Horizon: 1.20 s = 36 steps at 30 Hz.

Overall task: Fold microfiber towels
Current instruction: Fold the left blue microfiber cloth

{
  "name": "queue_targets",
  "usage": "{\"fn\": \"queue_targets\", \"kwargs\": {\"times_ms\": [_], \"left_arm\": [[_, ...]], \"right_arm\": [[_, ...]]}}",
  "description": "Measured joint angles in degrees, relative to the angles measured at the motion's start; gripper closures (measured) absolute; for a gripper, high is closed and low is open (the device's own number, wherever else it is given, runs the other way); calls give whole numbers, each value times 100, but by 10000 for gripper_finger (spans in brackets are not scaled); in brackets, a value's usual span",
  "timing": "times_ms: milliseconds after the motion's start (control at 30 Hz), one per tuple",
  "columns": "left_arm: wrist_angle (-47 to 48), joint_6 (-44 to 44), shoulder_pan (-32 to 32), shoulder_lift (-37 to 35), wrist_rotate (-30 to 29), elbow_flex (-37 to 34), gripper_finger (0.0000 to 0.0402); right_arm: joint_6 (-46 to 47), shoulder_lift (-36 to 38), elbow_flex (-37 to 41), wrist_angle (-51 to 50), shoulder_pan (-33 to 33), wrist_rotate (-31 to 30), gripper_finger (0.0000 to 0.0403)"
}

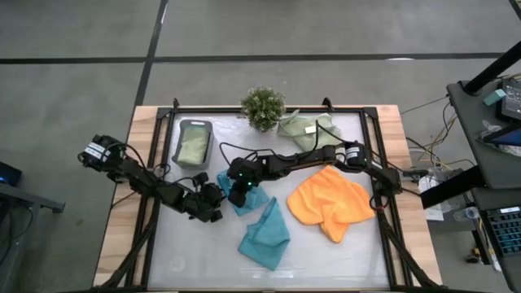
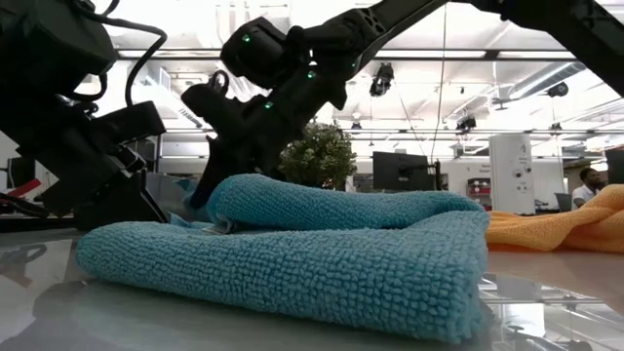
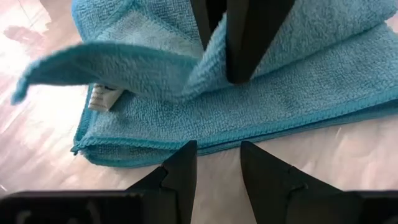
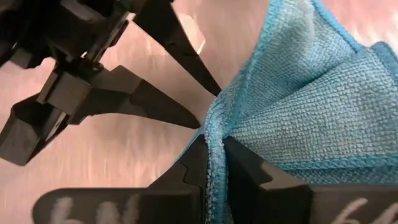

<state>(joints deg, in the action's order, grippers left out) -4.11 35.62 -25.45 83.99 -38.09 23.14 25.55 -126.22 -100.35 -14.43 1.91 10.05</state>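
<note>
Teal-blue, nubbly microfiber towel point(image 1: 241, 195) lies mid-table, already doubled, between both grippers. On its left, the left gripper point(image 3: 217, 163) sits just beside the folded hem with fingers parted, grasping nothing. The right gripper point(image 4: 214, 163), reaching in from the right, is clenched on a raised edge of that soft cloth, so the right arm is placed to carry the flap over. A second teal-blue towel point(image 1: 265, 234) and a rumpled bright orange towel point(image 1: 330, 203) lie further right.

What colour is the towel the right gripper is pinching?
Teal-blue towel, pinched by the right gripper; clearest in the right wrist view.
</note>
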Motion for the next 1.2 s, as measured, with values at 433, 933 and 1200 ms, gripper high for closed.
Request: {"fn": "queue_targets", "kwargs": {"times_ms": [433, 933, 1200], "left_arm": [[-2, 0, 0, 0, -22, 0, 293], [2, 0, 0, 0, -22, 0, 293], [16, 0, 0, 0, -3, 0, 293]], "right_arm": [[-43, -6, -44, 21, 22, -16, 269], [-1077, 598, -272, -1031, 7, 541, 166], [-1946, 879, -49, -1689, -193, 495, 169]]}}
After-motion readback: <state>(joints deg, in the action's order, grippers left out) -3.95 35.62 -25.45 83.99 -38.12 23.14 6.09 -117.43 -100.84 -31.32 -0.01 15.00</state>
